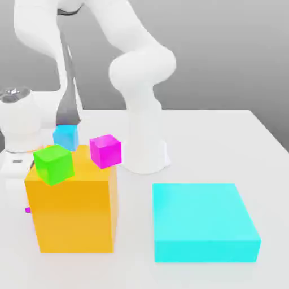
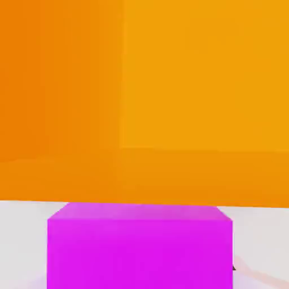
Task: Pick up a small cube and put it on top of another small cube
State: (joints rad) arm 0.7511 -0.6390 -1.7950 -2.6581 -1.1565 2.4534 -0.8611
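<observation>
The white arm (image 1: 142, 70) reached round to the exterior view's left; the cyan slab (image 1: 197, 211) lay flat on the exterior view's right, well apart from the orange box (image 1: 73, 214); beside that box the gripper (image 1: 23, 204) was low, its jaws drawn in, by all appearances, on the lower magenta cube (image 2: 140, 254), which sat squarely before the hand near the table. The green cube (image 1: 54, 165), the upper magenta cube (image 1: 105, 151) and the light-blue cube (image 1: 66, 138) appeared at the box's top, the first two turned askew; the upper magenta one was the likely place to stack. A sideways lift could have scraped the box and twisted the cube in the grip, since the two looked so near; a low approach could have knocked the green cube away, and a release off centre on that skewed target could have toppled the stack. The box hid all but a sliver of the lower cube from outside; its lower part was cut off in the hand view, and pad contact was hard to make out.
</observation>
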